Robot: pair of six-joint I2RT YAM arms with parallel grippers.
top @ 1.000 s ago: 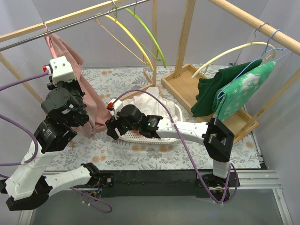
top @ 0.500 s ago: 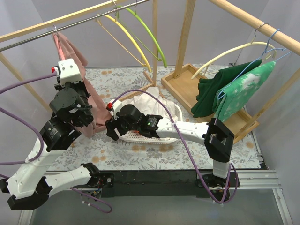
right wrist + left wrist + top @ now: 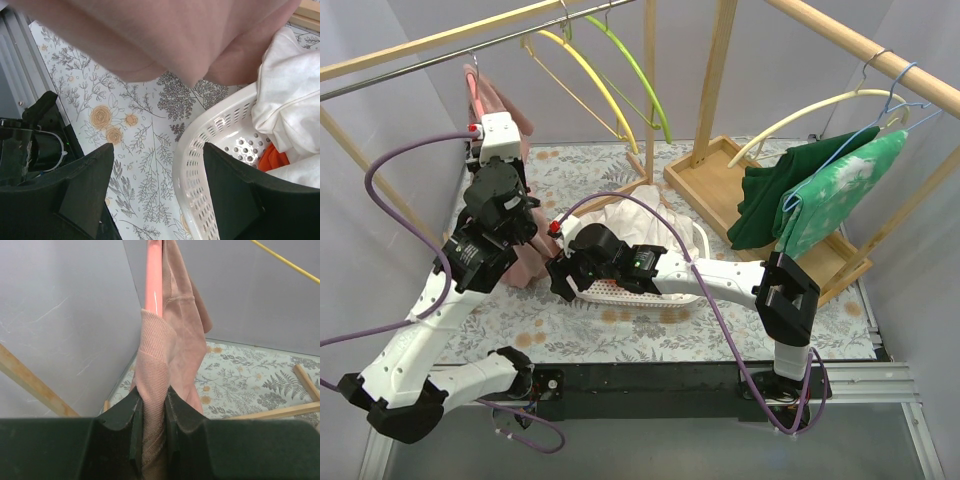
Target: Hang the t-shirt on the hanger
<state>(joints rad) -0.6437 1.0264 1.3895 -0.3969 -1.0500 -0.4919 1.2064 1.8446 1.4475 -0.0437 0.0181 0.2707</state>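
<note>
Pinching the t-shirt [image 3: 184, 342] tight, left claw [image 3: 152, 407] just below the hanger [image 3: 154, 275].

Grey walls [image 3: 790, 90] enclose a floral-patterned table [image 3: 620, 335]; a wooden beam [image 3: 860, 45] slants overhead; light is even.

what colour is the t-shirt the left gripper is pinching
Dusty pink t-shirt, clearest in left wrist view.

The t-shirt [image 3: 180, 340] is coloured dusty pink, the hanger [image 3: 152, 275] brighter pink, the basket [image 3: 200, 160] white; the tablecloth [image 3: 145, 150] is printed with grey ferns and orange flowers on white, and a yellow hanger [image 3: 597, 75] and a green hanger [image 3: 640, 65] are seen.
</note>
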